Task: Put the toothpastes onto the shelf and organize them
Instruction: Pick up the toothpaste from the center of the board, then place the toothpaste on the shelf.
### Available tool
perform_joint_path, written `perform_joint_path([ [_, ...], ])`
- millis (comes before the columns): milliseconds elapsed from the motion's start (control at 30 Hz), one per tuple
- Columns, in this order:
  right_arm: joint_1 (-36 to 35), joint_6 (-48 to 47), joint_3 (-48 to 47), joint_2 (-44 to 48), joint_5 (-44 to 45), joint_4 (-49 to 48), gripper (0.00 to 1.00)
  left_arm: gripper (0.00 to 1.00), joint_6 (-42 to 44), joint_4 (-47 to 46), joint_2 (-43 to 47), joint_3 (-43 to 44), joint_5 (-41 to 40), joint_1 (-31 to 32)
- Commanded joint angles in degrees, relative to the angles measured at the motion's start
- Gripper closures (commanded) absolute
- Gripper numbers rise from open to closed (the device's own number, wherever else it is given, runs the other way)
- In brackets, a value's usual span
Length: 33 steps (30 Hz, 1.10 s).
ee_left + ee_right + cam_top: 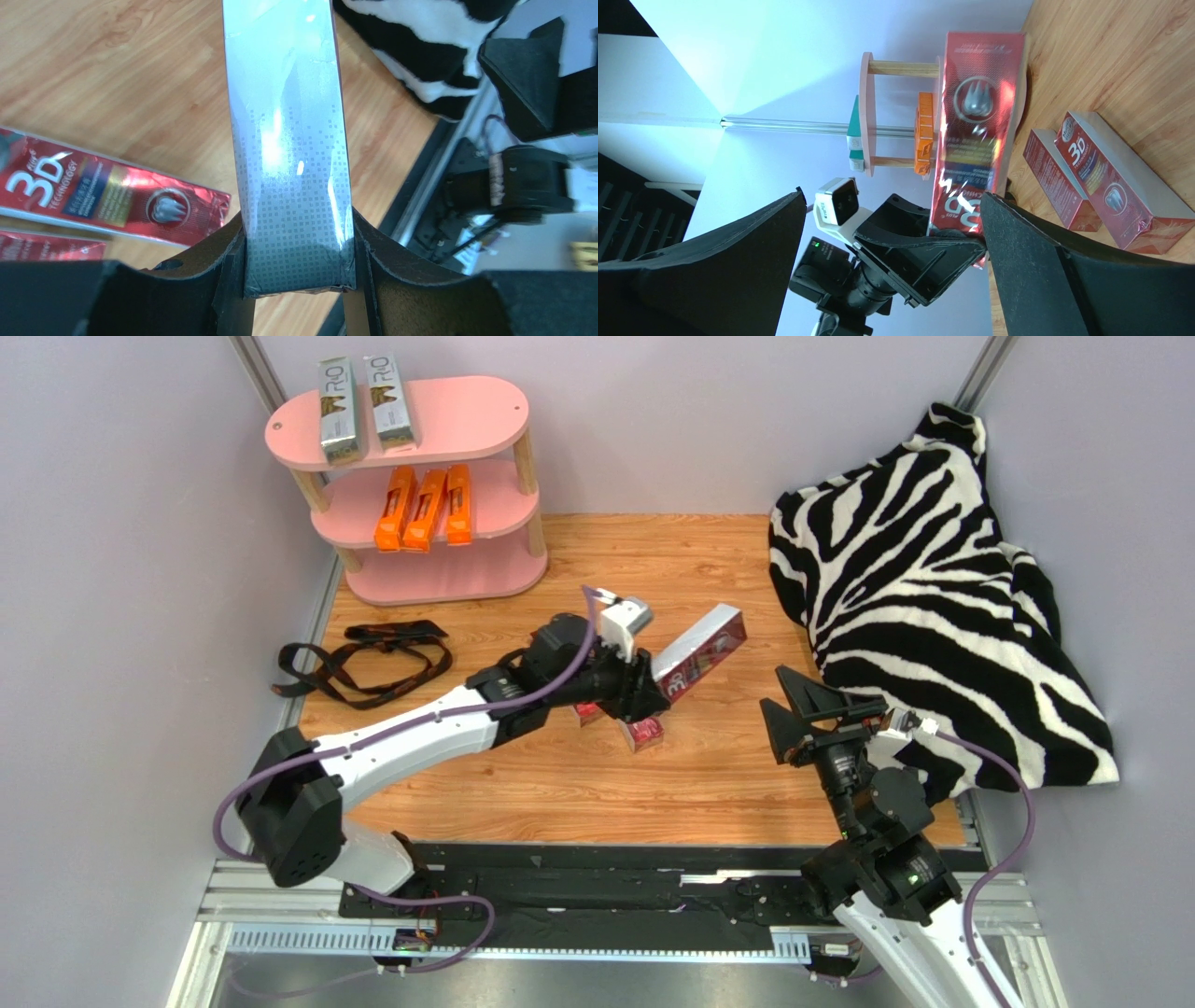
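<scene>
Left gripper (pixel 657 681): clenched on one dark red carton (pixel 697 651), clamped near its lower end. Top view: carton sits at frame centre, off the table (pixel 561 791), slanting up toward the right. Left wrist view: it runs from bottom centre to the top edge, glossy grey side facing the camera, fingers (pixel 382 266) pressed on both long faces.

Right gripper (pixel 809 714): released, jaws wide, nothing in them. It sits lower right of centre in the top view, just right of the held carton's free end and not touching it. In the right wrist view, the held carton and the left gripper show in the gap between its fingers.

Loose red cartons (pixel 1116 185): two, flat on the table, side by side and touching or nearly so, right below the left gripper. Top view shows them mostly covered by the arm, just under frame centre. In the left wrist view they're at the left edge, "3D" print up.

Shelf (pixel 477 406): upper left of the top view, against the back wall.
- top board: two silver cartons (pixel 337 409), side by side at the left end
- middle board: three orange cartons (pixel 421 507), packed together
- bottom board: can't tell what's on it, view blocked

Strap (pixel 362 661): on the table at the left edge, below the shelf, well apart from all cartons.

Cloth (pixel 926 588): zebra print, heaped on the right side, next to the right arm.
</scene>
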State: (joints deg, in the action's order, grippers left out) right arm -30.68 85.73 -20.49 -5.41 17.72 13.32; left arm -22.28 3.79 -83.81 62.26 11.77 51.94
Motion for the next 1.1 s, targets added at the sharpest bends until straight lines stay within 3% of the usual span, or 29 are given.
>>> perform_joint_path([
  [0,-0.2,-3.6,-2.9,0.4,1.1,1.4,0.0,0.71,-11.5,-16.1,8.3,-7.7,13.5,-6.0],
  [233,-0.2,-5.0,-3.3,0.4,1.2,2.1,0.0,0.71,-19.1,-20.1,20.9,-23.6,17.8,-14.7],
  [567,-0.2,-6.2,-2.6,0.0,1.3,2.1,0.0,0.71,-30.9,-29.9,31.5,-41.4,30.2,-36.5],
  [700,-0.2,-7.3,-2.0,-0.6,1.4,2.8,0.0,0.72,-34.5,-32.5,34.9,-47.5,35.1,-48.2],
  [867,-0.2,-8.7,-2.1,-1.7,0.9,3.2,0.0,0.74,-35.8,-33.4,33.2,-48.8,40.3,-57.8],
  [1067,-0.2,-9.8,-2.4,-2.9,0.0,3.2,0.0,0.65,-39.9,-41.3,26.1,-49.8,46.1,-66.3],
])
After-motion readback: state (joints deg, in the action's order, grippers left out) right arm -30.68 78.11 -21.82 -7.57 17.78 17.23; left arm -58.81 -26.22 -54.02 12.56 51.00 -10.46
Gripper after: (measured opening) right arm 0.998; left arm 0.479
